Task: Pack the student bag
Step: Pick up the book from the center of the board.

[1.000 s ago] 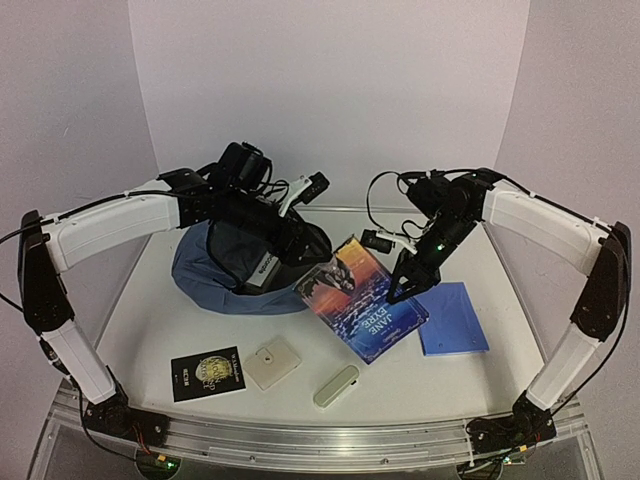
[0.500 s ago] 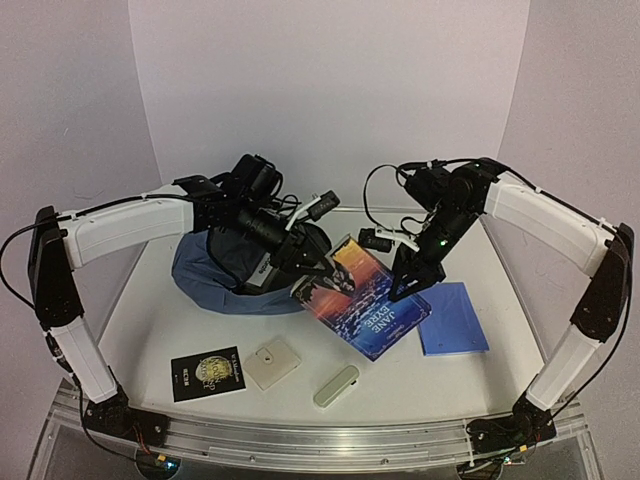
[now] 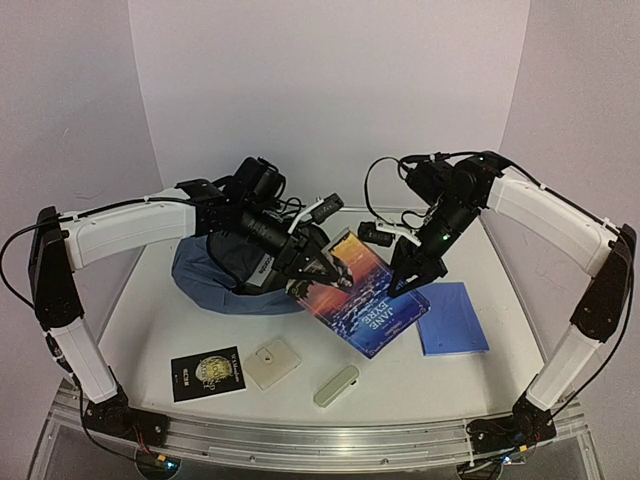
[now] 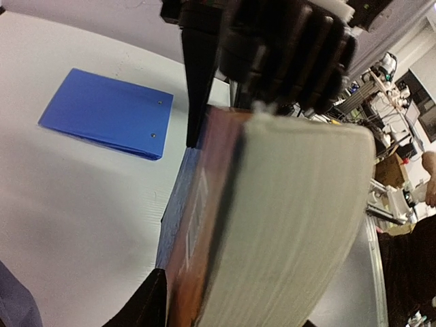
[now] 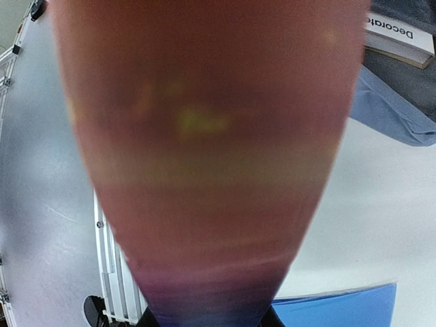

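In the right wrist view a blurred red-brown cover fills the middle of the frame and hides the fingers. The left wrist view is likewise crowded by page edges, with only one finger [image 4: 151, 305] showing, against the cover.

At the desk's [image 3: 150, 320] near edge lie one black booklet [image 3: 207, 373], one beige square [image 3: 272, 362] and one pale bar [image 3: 336, 385], all apart from each other; what the last two are cannot be made out. Farther back on the right lies one blue notebook [image 3: 455, 320], flat.

Beside it one book [image 3: 370, 305] is tilted, held from both sides. The left gripper [image 3: 318, 268] pinches its left corner and the right gripper [image 3: 405, 283] pinches its right edge.

The one bag [image 3: 205, 275] slumps at the far left of the desk, just behind the left gripper and partly covered by that arm; it is well apart from the right gripper. A second, white book [image 3: 262, 266] shows at its dark mouth, mostly hidden, its spine lettering cut off.
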Robot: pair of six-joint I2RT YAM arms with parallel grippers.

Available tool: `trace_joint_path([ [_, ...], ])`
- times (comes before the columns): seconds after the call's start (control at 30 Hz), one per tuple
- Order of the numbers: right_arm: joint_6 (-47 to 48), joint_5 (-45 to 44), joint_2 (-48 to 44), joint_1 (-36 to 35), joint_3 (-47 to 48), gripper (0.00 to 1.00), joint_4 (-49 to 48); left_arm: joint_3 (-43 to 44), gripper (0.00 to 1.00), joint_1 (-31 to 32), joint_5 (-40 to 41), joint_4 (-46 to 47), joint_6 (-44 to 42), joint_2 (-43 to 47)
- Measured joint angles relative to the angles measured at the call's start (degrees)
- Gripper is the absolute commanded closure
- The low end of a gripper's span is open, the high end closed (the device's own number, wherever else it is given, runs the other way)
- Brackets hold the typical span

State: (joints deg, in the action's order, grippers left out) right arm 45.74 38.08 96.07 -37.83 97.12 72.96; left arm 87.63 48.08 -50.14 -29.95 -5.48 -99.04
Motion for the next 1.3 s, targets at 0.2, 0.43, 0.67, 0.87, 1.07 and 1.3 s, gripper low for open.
trace_joint_path([
  [0.2,-1.12,-0.05,0.00,0.03,0.06,0.35,0.56,-0.55,1.00,0.16,-0.92,0.91,-0.32,0.06],
  [0.43,-9.74,9.00,0.59,3.60,6.52,0.02,-4.04,-11.84,1.00,-3.45,-1.17,10.84,11.68,0.85],
  [0.67,-28.59,19.85,2.02,19.02,7.24,0.02,-19.40,-20.41,1.00,-11.71,2.84,26.30,29.10,4.78],
  [0.87,-42.80,21.69,-0.40,19.07,-3.95,0.02,-34.08,-21.77,1.00,-12.98,5.73,39.74,40.28,9.75],
  [1.07,-57.85,24.37,-2.68,18.50,-14.03,0.02,-52.23,-22.31,1.00,-13.06,5.55,50.08,48.66,12.18],
  [1.3,-63.97,27.20,-3.04,16.40,-16.03,0.10,-61.62,-23.85,1.00,-13.08,5.10,57.17,55.13,12.28],
])
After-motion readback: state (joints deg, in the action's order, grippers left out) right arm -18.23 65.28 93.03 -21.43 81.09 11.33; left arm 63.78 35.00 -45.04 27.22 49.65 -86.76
